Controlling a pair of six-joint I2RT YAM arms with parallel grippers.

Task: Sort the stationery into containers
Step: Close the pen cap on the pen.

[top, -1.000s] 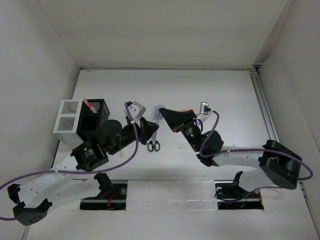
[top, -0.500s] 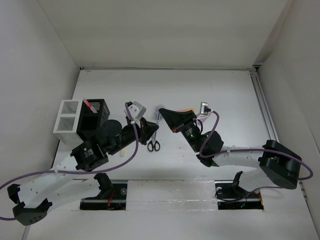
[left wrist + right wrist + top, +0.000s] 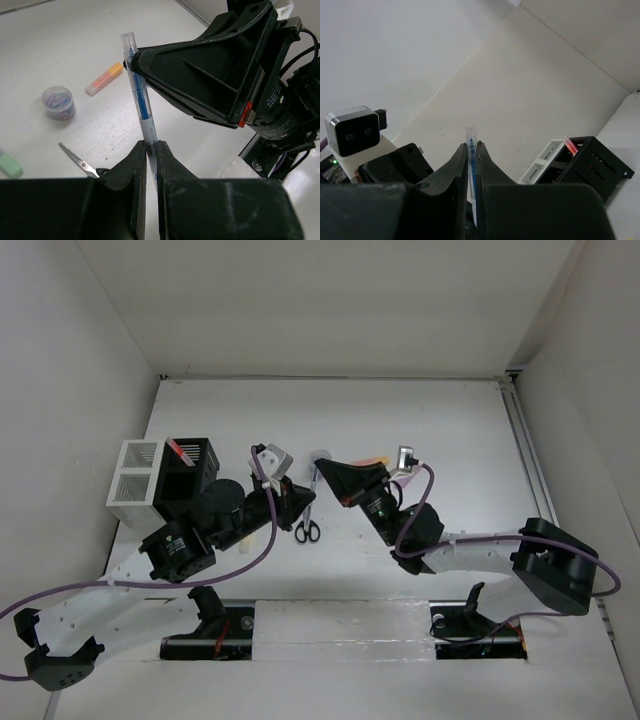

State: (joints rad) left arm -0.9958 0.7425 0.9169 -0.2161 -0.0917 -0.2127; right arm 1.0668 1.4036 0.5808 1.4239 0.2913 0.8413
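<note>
Both the left pincer and right pincer pinch 1 slim clear-barrelled blue pen

Scissors: handles hidden behind the left gripper. Green highlighter: cut off at the left edge. Blue pen: lower end hidden inside that grip.

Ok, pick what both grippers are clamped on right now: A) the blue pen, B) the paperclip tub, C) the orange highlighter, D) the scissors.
A: the left gripper pinches the blue pen at one end of its barrel, and the right gripper pinches it near the other end.
</note>
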